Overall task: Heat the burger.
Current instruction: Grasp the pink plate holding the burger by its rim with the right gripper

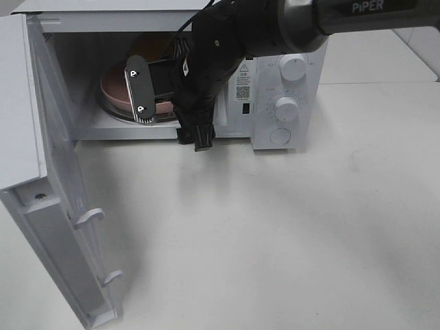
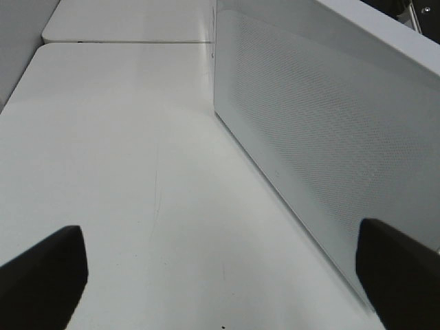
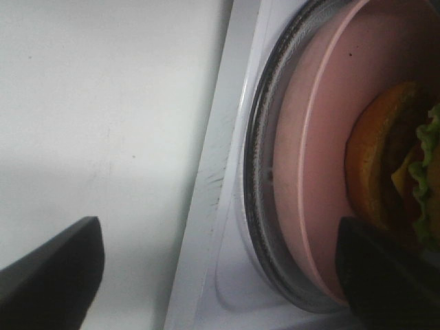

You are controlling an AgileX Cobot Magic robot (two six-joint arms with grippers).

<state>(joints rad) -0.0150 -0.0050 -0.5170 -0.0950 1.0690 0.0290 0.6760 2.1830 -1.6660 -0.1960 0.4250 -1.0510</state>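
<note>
The burger [image 3: 395, 165] sits on a round pink plate [image 3: 316, 137] on the glass turntable [image 3: 256, 172] inside the open microwave [image 1: 289, 103]. In the exterior high view only a bit of its brown bun [image 1: 146, 45] shows behind my right arm. My right gripper [image 1: 168, 113] is at the microwave's mouth, open and holding nothing. In the right wrist view [image 3: 216, 282] one finger is over the plate by the burger, the other outside the cavity's front edge. My left gripper [image 2: 220, 282] is open and empty over the table.
The microwave door [image 1: 48, 172] stands open to the left, with its latches facing the table. A white perforated panel of the microwave [image 2: 309, 137] stands close beside the left gripper. Control knobs [image 1: 293, 67] are on the microwave's right.
</note>
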